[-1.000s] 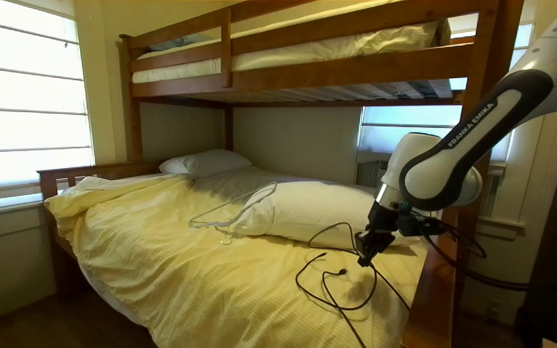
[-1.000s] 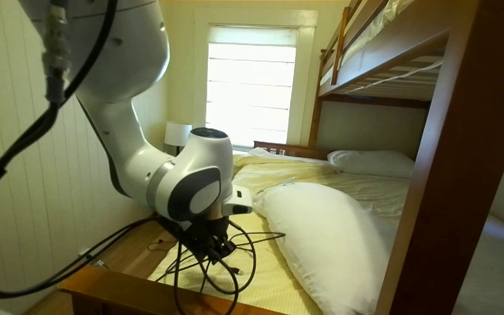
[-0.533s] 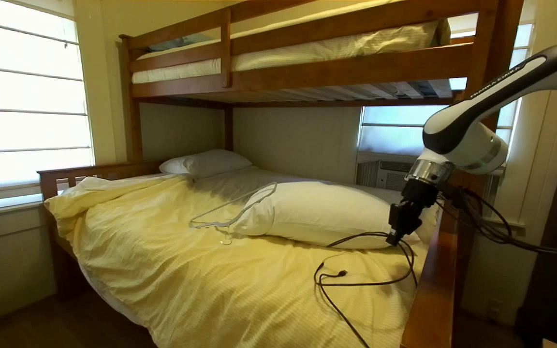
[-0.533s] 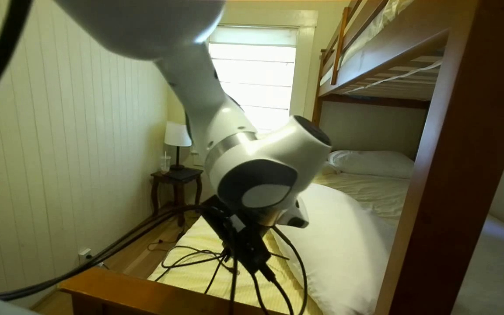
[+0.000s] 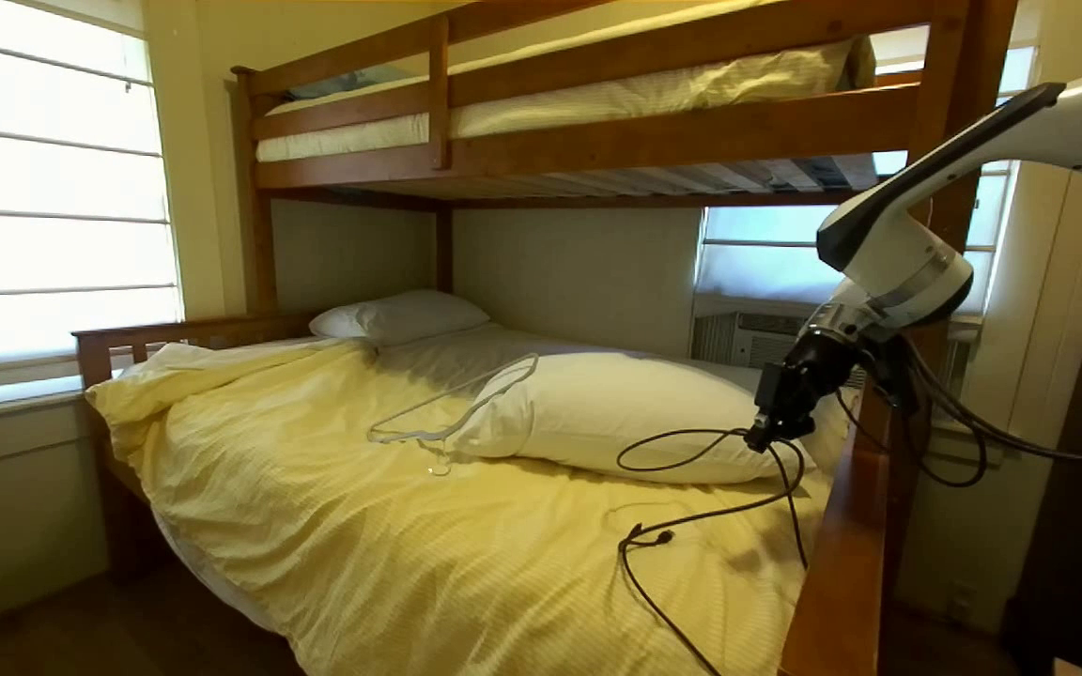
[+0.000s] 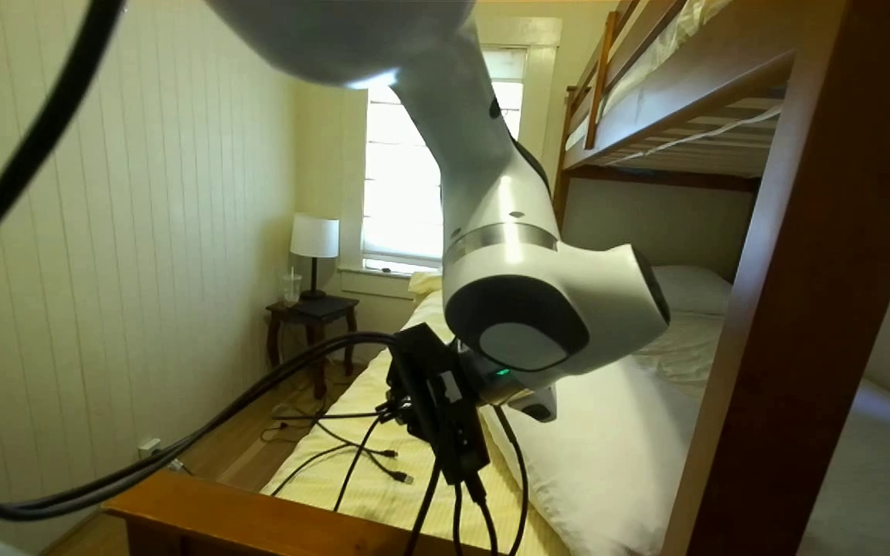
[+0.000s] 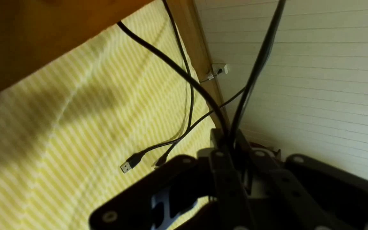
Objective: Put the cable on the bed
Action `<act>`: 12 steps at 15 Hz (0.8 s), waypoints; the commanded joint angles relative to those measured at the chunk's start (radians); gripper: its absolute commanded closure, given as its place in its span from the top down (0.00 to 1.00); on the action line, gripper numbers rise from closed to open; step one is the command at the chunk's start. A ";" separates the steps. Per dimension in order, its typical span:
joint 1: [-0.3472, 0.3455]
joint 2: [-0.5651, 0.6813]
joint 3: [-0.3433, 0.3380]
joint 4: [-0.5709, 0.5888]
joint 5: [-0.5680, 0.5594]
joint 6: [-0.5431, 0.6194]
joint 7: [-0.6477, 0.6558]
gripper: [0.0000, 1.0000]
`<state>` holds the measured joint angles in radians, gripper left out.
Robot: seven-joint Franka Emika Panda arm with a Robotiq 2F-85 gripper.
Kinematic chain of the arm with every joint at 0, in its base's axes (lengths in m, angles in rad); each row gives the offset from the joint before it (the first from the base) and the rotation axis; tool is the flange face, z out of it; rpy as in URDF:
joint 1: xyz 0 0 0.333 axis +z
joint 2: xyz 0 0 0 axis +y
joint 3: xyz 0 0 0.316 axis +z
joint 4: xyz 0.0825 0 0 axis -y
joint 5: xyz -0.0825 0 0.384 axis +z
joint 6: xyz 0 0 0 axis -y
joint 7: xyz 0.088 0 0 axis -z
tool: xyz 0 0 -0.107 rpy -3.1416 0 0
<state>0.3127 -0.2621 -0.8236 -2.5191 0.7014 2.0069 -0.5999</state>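
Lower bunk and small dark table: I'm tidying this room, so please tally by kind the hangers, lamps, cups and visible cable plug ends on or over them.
Hangers: 1
Lamps: 1
Cups: 1
Cable plug ends: 2
Total: 5

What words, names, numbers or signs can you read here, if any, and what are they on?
There are none that I can read.
Robot arm: no letters that I can make out.
Cable's plug: any mark is too small to tell.
Air conditioner: partly hidden, any label too small to read.
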 commanded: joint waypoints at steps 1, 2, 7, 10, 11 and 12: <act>-0.147 0.038 0.143 0.004 0.036 -0.027 -0.026 0.10; -0.159 0.038 0.153 0.004 0.035 -0.027 -0.025 0.10; -0.228 0.157 0.226 0.044 0.067 -0.050 -0.041 0.02; -0.310 0.273 0.312 0.097 0.153 -0.079 -0.072 0.02; -0.342 0.313 0.346 0.119 0.179 -0.073 -0.082 0.02; -0.377 0.354 0.378 0.143 0.210 -0.077 -0.086 0.02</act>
<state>0.0327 -0.0609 -0.5328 -2.4755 0.8184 1.9806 -0.6410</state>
